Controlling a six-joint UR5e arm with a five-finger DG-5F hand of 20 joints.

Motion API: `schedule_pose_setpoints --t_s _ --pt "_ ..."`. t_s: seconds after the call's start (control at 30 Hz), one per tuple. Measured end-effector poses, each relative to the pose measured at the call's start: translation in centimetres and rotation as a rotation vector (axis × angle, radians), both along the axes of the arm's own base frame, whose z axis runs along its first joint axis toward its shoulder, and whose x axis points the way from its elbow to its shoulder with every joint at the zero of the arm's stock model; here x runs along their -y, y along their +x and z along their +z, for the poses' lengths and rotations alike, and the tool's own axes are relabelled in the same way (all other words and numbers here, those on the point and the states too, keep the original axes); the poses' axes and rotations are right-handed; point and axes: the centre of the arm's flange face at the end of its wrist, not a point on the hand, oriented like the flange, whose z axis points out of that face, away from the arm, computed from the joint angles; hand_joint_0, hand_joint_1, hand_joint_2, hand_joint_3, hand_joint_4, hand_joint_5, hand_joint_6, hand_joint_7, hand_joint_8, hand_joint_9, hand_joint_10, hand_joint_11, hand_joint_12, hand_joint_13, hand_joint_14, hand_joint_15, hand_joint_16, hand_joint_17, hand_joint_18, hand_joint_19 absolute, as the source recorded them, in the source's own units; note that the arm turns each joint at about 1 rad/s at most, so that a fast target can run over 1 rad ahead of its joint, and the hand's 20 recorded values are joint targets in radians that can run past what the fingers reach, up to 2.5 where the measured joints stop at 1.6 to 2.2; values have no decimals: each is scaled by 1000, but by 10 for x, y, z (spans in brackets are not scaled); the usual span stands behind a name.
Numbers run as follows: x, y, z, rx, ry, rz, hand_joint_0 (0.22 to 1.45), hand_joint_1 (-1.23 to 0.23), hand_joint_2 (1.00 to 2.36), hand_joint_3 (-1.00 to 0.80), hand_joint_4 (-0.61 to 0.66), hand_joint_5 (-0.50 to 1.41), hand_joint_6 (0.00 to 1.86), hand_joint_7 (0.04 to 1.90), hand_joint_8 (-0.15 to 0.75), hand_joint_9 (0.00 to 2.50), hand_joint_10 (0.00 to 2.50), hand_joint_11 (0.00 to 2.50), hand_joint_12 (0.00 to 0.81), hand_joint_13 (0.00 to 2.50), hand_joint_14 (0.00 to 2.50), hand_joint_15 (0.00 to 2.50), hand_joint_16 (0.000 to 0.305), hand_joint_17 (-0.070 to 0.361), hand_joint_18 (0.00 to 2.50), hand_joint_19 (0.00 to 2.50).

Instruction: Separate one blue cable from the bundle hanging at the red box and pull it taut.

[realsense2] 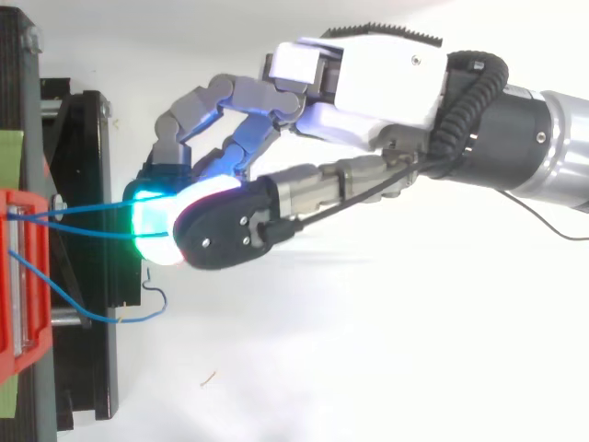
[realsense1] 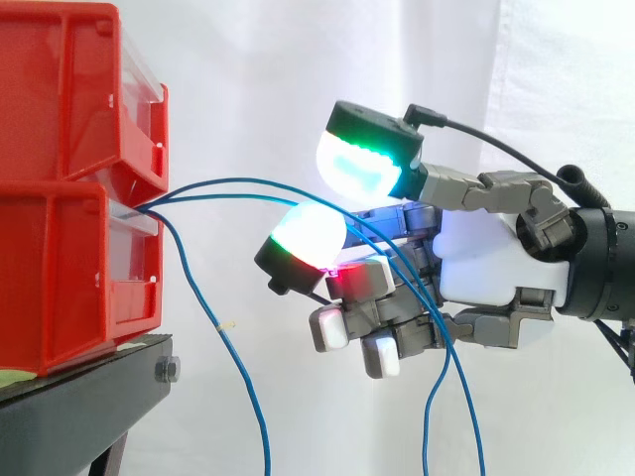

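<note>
Cannot tell grip of the robot hand (realsense1: 486, 260) on the blue cables (realsense1: 248, 183). Pinch only one, then draw straight away from the red bin (realsense1: 60, 288).

Reaching in from 3 o'clock, the robot hand (realsense2: 368, 83) pinches blue cables (realsense2: 74, 211) near the red bin (realsense2: 37, 350) at 9 o'clock.
</note>
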Motion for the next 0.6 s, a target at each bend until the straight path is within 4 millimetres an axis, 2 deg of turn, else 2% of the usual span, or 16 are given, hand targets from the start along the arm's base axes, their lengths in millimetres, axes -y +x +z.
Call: schedule_pose_setpoints --t_s 0.2,0.33,0.43,0.5,0.6 --pt "0 0 0 2 -3 -1 690 -791 1012 -155 160 -189 851 834 354 898 5 1344 399 739 20 685 51 115 765 855" --pt "0 0 0 2 -4 -3 770 -895 1016 -184 149 -203 882 865 348 864 8 1351 381 658 21 607 50 112 723 806" --pt "0 0 0 1 -5 -6 801 -906 1013 -277 167 -203 894 861 339 843 7 1349 378 626 20 558 50 112 693 749" --pt "0 0 -1 -1 -7 -7 795 -941 1000 -500 166 -200 894 866 343 835 8 1347 375 616 20 532 50 112 708 697" --pt "-1 0 -1 -1 -10 -7 688 -907 1000 -500 152 -180 891 892 341 844 8 1321 374 614 20 534 49 111 706 700"
